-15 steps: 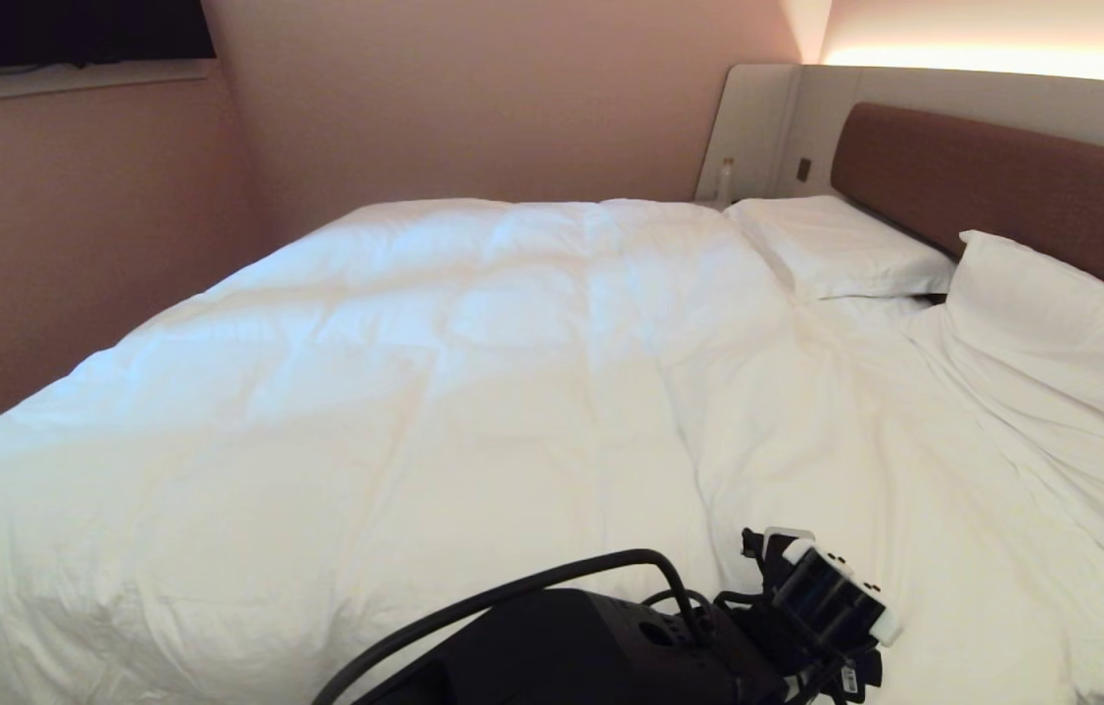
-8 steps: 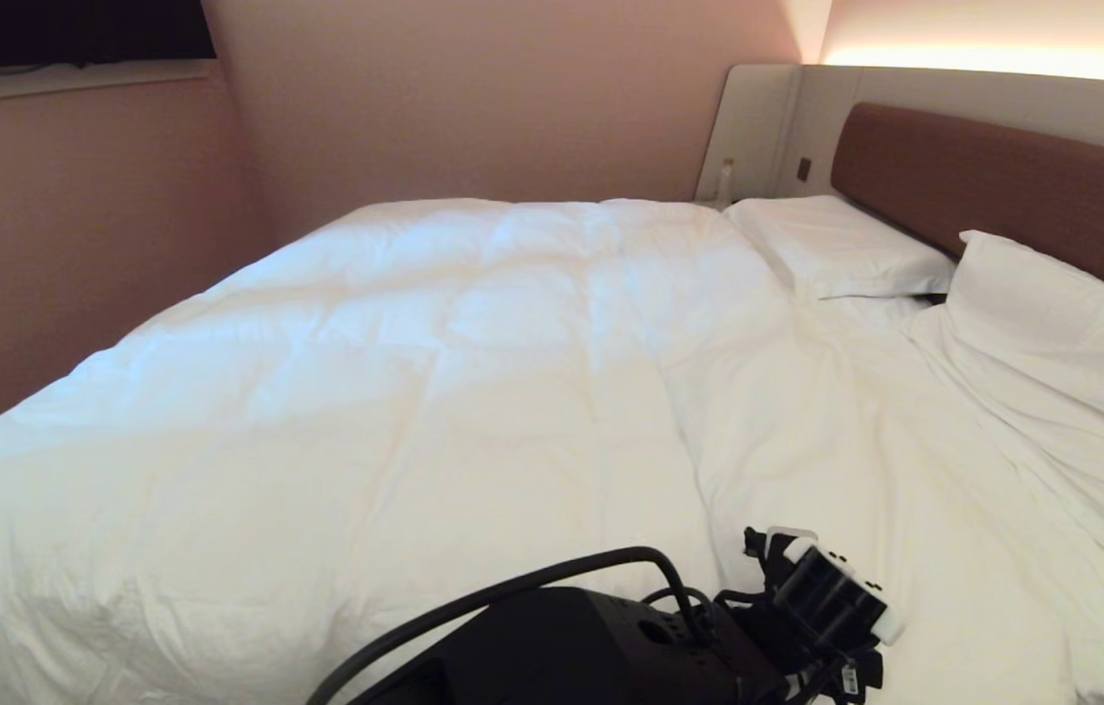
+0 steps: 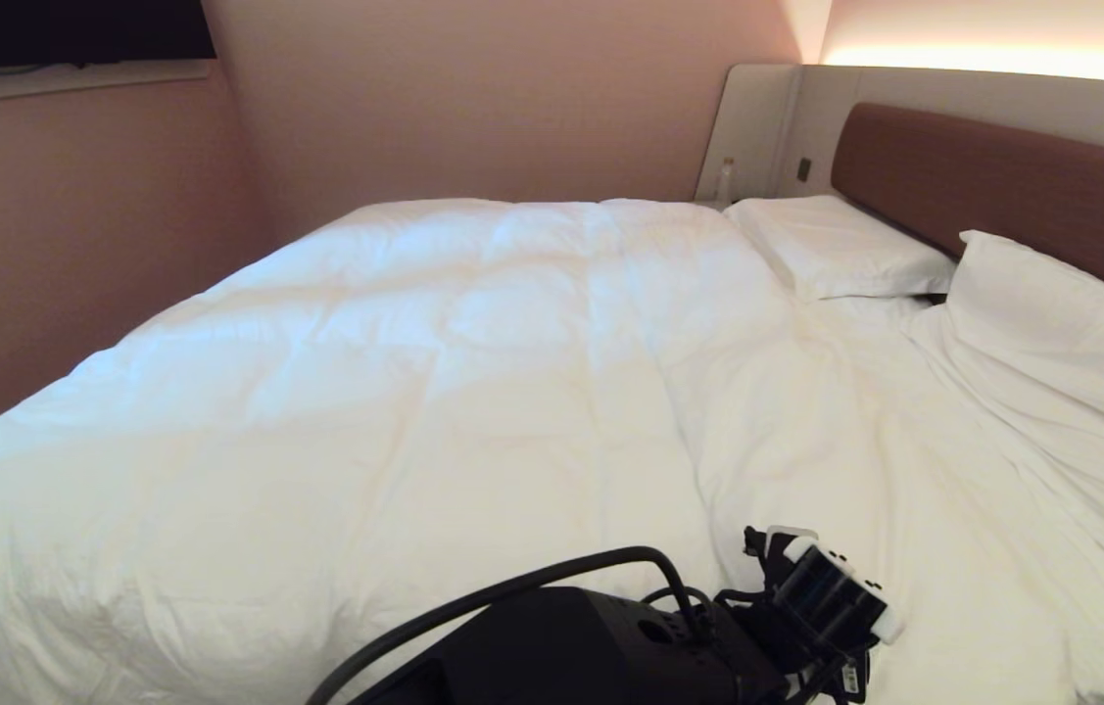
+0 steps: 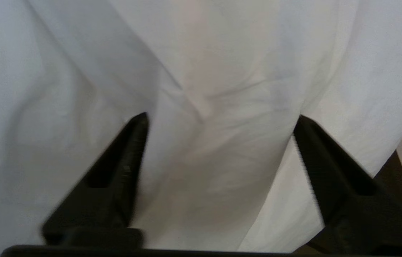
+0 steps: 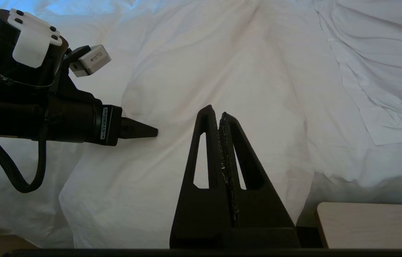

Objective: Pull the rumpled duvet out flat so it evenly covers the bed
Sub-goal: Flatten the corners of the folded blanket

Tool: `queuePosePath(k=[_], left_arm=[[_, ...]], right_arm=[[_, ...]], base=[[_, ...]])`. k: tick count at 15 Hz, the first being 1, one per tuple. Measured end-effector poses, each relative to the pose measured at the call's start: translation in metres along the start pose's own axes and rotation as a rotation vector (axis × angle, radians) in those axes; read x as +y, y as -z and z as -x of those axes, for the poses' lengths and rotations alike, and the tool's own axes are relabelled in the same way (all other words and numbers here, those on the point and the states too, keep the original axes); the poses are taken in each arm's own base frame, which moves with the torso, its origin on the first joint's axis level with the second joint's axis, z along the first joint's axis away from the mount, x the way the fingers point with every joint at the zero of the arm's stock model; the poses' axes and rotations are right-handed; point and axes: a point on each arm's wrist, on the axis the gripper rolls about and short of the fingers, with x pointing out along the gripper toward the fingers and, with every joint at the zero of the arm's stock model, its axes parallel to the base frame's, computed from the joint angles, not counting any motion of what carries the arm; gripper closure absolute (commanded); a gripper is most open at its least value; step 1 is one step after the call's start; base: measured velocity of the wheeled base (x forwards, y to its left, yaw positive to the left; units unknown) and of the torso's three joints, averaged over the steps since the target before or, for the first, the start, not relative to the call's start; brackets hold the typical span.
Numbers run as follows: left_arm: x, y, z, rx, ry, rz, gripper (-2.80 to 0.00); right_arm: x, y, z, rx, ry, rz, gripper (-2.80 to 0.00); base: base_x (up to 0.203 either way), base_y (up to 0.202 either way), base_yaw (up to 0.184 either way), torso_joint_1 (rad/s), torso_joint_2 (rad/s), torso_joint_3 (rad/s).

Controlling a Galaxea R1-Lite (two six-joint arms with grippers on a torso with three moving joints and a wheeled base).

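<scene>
We are at the grasping step: the left tool (image 4: 218,119) is at the near edge of the bed (image 3: 992,176), its two dark fingers (image 4: 129,150) spread apart with a fold of the duvet (image 3: 434,392) bulging between them, and nothing is pinched yet as far as the left wrist view shows (the cloth fills the gap but the fingers stand clear of each other). In the head view that arm's wrist sits at the lower centre-right of the frame, right over the duvet's near border. The duvet itself covers most of the bed, spreading from the lower left of the frame up toward the far wall, while its right-hand edge runs down the middle-right and leaves a wrinkled sheet (image 3: 983,490) bare between it and the two pillows (image 3: 836,245) at the upper right. We judge that the next move calls for clamping down firmly on that fold, deep enough that the thick, puffy cloth does not slip, and then drawing it toward the pillows and the near side so the bare strip gets covered. The right tool (image 5: 220,117) is clenched on nothing, its fingers pressed together, hovering above the duvet just beside the left arm, idle.
</scene>
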Motion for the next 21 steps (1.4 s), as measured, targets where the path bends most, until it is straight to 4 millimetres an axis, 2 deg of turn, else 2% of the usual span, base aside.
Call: queuePosePath(k=[8, 12, 14, 17, 19, 21], left_arm=[[-0.001, -0.001, 0.000, -0.006, 0.004, 0.009, 0.00], [-0.005, -0.007, 0.008, -0.015, 0.013, 0.022, 0.00], [-0.010, -0.019, 0.022, -0.033, 0.026, 0.041, 0.00], [-0.020, -0.045, 0.055, -0.081, 0.055, 0.058, 0.00], [-0.021, -0.070, 0.082, -0.131, 0.073, 0.076, 0.00], [-0.013, -0.096, 0.110, -0.185, 0.077, 0.100, 0.00]], right_arm=[[0.000, 0.000, 0.000, 0.001, 0.002, 0.000, 0.00], [0.000, 0.000, 0.000, 0.001, 0.002, 0.000, 0.00], [0.000, 0.000, 0.000, 0.001, 0.001, 0.000, 0.00], [0.000, 0.000, 0.000, 0.001, 0.001, -0.001, 0.00], [0.000, 0.000, 0.000, 0.001, 0.000, -0.001, 0.00], [0.000, 0.000, 0.000, 0.001, 0.000, -0.001, 0.00]], base=[[0.000, 0.000, 0.000, 0.000, 0.00, 0.000], [0.000, 0.000, 0.000, 0.000, 0.00, 0.000], [0.000, 0.000, 0.000, 0.000, 0.00, 0.000], [0.000, 0.000, 0.000, 0.000, 0.00, 0.000], [0.000, 0.000, 0.000, 0.000, 0.00, 0.000], [0.000, 0.000, 0.000, 0.000, 0.00, 0.000]])
